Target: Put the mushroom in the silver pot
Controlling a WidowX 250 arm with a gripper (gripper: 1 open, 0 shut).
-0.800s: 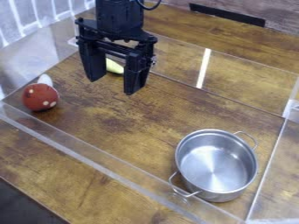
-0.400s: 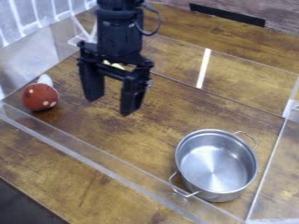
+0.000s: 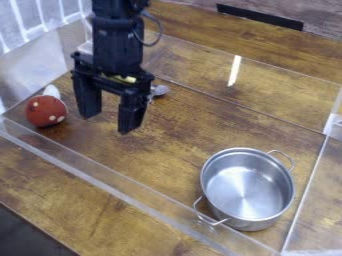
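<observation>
The mushroom (image 3: 47, 110), with a dark-red cap and a whitish stem end, lies on its side on the wooden table at the left. My black gripper (image 3: 108, 114) hangs open just right of it, fingers pointing down and nothing between them. The silver pot (image 3: 247, 187) stands empty at the lower right, a loop handle showing at its near-left rim and another at its far-right rim.
A low clear acrylic wall (image 3: 107, 178) runs along the front of the table, and another stands at the right edge (image 3: 321, 150). A small object with a yellow part (image 3: 132, 77) lies behind the gripper, mostly hidden by it.
The gripper has moved left and toward the front, closing in on the mushroom while staying open. The mushroom and the pot have not moved.
</observation>
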